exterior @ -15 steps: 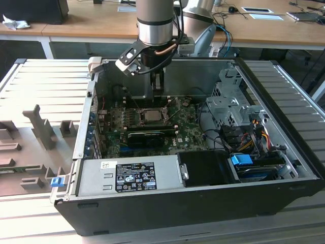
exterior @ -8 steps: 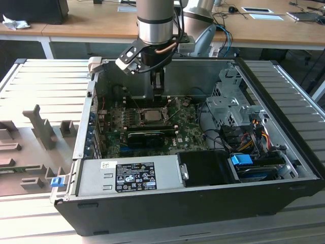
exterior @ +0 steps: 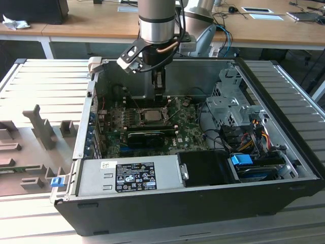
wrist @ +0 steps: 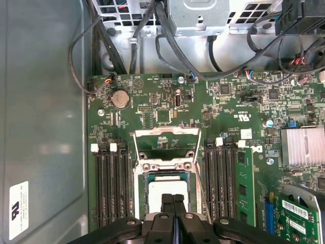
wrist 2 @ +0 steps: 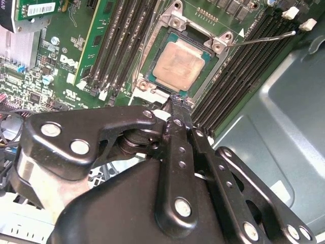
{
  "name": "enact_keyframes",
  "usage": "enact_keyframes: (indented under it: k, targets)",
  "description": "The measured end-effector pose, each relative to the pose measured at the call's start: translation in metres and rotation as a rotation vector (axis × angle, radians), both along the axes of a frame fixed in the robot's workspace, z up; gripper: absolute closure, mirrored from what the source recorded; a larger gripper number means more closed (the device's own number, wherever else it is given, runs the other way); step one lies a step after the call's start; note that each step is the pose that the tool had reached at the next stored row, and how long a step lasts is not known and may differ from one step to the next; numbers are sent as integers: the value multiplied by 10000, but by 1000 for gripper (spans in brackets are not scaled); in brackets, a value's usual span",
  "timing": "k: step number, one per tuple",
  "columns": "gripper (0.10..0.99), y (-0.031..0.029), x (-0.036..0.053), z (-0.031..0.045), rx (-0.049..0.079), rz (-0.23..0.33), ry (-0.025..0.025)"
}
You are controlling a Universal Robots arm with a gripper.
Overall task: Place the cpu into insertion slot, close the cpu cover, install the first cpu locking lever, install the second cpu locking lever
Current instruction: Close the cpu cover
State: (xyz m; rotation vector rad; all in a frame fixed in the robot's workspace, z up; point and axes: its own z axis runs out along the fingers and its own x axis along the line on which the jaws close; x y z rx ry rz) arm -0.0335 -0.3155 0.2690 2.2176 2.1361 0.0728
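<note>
The claw [wrist 2: 179, 103] hangs inside the open computer case [exterior: 203, 208] with its two fingers pressed together and nothing between them; in the second wrist view its tip sits just over one edge of the socket [wrist: 138, 195], and whether it touches I cannot tell. The chip [wrist 2: 179, 63] lies flat in the socket with its dull metal top facing up, while the cover [wrist: 166, 138] stands tipped back open on its hinge, the green board [wrist: 152, 107] showing through its window. A thin wire lever [wrist 2: 261, 38] sticks out free, angled away from the socket across the memory slots [wrist 2: 238, 76].
</note>
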Motion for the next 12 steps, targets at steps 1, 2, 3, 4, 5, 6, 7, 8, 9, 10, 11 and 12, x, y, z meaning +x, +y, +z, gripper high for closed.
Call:
enact_keyframes:
  k: [1,2,3,4,5,6,7,8,9,10,11,12]
  targets:
    - [980,0,2,2,0,0,-1]
    - [980,0,3,3,0,0,0]
    - [980,0,5,4,0,-1,0]
    - [980,1,9,6,1,1,-1]
    - [980,0,11,8,0,1,0]
    - [980,1,13,8,0,0,0]
    - [980,1,13,10,0,-2,0]
    - [980,1,17,12,0,0,0]
    - [980,1,19,13,0,1,0]
    - [980,1,22,14,0,1,-1]
    - [980,1,24,16,0,0,0]
    - [980,1,26,17,0,0,0]
